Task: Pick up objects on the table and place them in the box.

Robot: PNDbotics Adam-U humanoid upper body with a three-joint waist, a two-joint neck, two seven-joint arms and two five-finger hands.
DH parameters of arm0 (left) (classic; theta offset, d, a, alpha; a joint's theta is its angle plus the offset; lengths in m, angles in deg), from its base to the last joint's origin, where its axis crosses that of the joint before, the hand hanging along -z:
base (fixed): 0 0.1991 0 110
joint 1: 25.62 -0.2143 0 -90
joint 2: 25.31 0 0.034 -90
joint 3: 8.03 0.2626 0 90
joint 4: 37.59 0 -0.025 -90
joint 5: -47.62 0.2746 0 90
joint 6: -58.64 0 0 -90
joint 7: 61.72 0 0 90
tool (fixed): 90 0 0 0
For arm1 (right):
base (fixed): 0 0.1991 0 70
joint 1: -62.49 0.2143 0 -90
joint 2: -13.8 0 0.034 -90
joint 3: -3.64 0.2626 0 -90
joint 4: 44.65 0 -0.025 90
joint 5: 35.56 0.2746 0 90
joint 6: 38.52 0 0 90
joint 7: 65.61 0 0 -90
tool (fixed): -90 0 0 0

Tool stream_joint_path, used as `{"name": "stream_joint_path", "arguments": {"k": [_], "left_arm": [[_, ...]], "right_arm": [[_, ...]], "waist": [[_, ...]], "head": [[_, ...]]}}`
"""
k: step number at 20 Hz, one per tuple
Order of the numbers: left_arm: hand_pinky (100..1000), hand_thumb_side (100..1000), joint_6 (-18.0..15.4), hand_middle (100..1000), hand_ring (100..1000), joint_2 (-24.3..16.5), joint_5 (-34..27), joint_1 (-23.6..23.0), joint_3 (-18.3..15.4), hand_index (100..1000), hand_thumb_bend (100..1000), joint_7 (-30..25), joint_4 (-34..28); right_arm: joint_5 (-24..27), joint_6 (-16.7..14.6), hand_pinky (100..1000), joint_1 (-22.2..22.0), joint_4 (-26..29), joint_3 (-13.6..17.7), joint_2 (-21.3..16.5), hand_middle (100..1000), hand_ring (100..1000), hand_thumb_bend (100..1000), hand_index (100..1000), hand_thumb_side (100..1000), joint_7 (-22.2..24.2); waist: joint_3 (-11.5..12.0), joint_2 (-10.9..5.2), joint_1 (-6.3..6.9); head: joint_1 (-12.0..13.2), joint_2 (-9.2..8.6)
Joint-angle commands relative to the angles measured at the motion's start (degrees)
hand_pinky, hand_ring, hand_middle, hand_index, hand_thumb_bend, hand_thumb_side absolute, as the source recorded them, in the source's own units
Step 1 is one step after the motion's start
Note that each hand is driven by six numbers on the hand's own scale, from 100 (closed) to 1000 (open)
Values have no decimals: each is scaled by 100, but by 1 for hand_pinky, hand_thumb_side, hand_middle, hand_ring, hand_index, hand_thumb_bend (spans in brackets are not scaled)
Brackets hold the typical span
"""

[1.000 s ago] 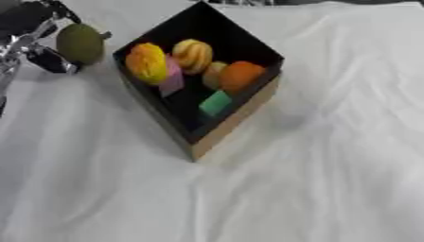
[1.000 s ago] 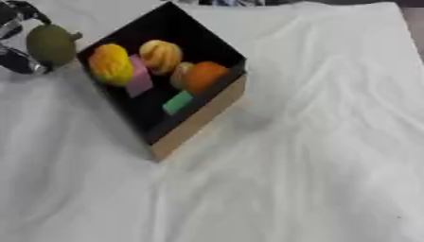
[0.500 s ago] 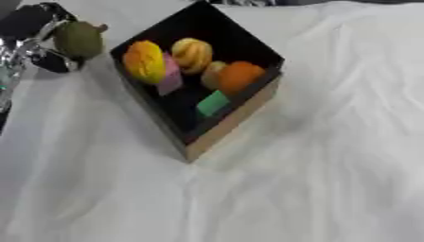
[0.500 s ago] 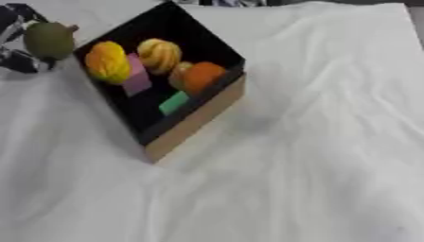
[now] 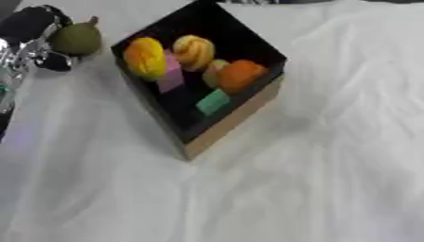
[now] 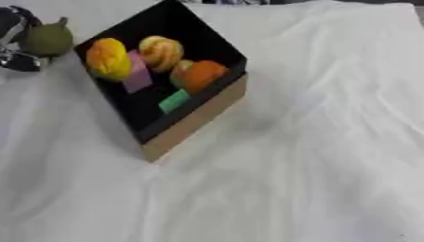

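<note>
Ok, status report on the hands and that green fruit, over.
Left hand curled round green pear-like fruit, left of box. Right hand out of view. Nothing between fruit and box.

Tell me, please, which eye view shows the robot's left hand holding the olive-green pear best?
The left eye view: the left hand shows beside the olive-green pear. The right eye view crops the hand at its edge, showing only dark fingers.

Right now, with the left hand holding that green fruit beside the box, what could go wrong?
1. The left hand holds the green pear-shaped fruit outside the box; it may clip the near wall on the way in.
2. The box is already crowded: the yellow fruit lies nearest the hand, so the pear-like fruit could land on it and roll out.
</note>
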Motion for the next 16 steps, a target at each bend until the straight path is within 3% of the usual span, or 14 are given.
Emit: {"name": "stream_joint_path", "arguments": {"k": [1,16], "left_arm": [[693,100,-41,588,689,-161,-173,59,41,573,250,20,-221],[675,100,-1,575,660,-359,-628,-4,261,593,309,-7,-1105]], "right_arm": [[-19,3,892,-5,83,51,-129,667,873,100,758,598,7],[176,-2,892,-86,83,62,-171,668,873,100,759,556,24]], "waist": [[28,-166,-76],[185,-672,-8]], "head": [[-18,65],[-140,343]]}}
